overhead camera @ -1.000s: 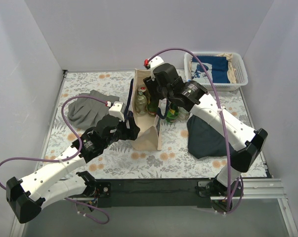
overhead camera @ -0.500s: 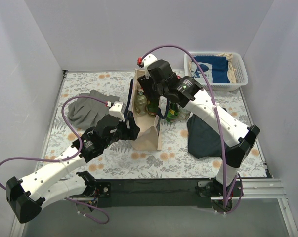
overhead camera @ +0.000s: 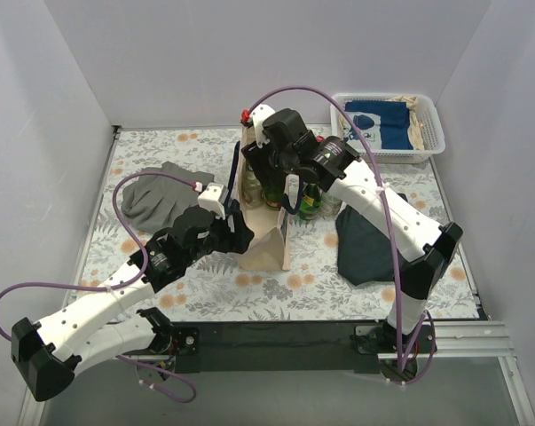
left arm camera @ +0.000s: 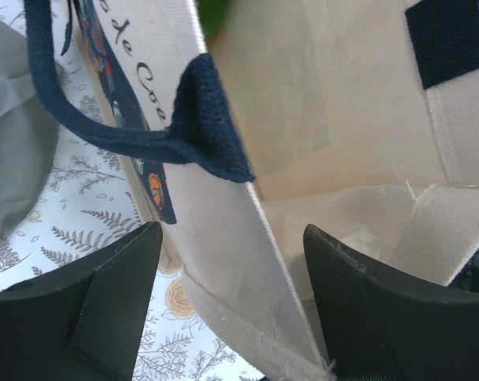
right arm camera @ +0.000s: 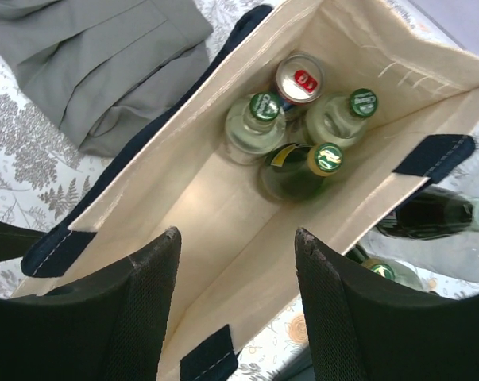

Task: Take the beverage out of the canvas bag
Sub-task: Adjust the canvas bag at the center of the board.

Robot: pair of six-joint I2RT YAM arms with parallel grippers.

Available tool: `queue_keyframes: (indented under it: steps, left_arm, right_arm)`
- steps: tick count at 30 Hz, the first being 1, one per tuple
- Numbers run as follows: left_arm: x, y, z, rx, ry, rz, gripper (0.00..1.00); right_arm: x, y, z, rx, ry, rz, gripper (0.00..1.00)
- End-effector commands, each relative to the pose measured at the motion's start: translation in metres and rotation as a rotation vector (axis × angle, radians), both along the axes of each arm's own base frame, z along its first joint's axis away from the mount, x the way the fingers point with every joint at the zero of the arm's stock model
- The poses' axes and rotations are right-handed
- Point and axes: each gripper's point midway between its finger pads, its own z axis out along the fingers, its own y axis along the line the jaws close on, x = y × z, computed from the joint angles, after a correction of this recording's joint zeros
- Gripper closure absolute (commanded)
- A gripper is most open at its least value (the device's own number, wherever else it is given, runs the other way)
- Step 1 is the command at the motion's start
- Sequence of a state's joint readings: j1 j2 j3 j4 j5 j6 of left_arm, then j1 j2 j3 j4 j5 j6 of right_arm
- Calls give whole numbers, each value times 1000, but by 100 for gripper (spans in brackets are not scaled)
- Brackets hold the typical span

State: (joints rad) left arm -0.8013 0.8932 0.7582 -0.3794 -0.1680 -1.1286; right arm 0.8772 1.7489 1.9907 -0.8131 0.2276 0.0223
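The cream canvas bag [overhead camera: 269, 244] with navy handles stands upright mid-table. In the right wrist view its open mouth [right arm camera: 223, 198] shows a red-topped can [right arm camera: 299, 77], two clear bottles with green caps [right arm camera: 263, 107] and a dark green bottle [right arm camera: 328, 157] at the bag's far end. My right gripper [right arm camera: 237, 234] is open and empty above the mouth [overhead camera: 269, 169]. My left gripper [left arm camera: 232, 230] is open, its fingers straddling the bag's near left wall [left arm camera: 223, 238], one inside and one outside [overhead camera: 236, 232].
Two more bottles [overhead camera: 310, 202] stand on the table just right of the bag. A grey folded cloth [overhead camera: 156, 195] lies to the left and a dark navy pouch [overhead camera: 369, 244] to the right. A white basket [overhead camera: 436, 133] with cloths sits at the back right.
My right gripper has moved slightly left, staying over the bag's mouth. My left arm has not moved.
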Motion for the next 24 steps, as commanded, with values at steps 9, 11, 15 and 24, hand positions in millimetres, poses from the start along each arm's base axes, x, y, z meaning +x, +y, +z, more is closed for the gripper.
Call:
queue_keyframes:
  steps: [9, 11, 15, 24]
  left_arm:
    - [-30, -18, -11, -9, 49, -208, 29]
    - [-32, -19, -8, -22, 40, -217, 28]
    - [-24, -8, 4, -30, -15, -144, 27]
    - [-14, 31, 42, -103, -161, 50, 22]
  right_arm:
    - [36, -4, -35, 22, 102, -63, 36]
    - [44, -7, -34, 38, 108, -80, 36]
    - [59, -14, -45, 50, 138, -111, 36]
    - [77, -21, -56, 60, 152, -125, 36]
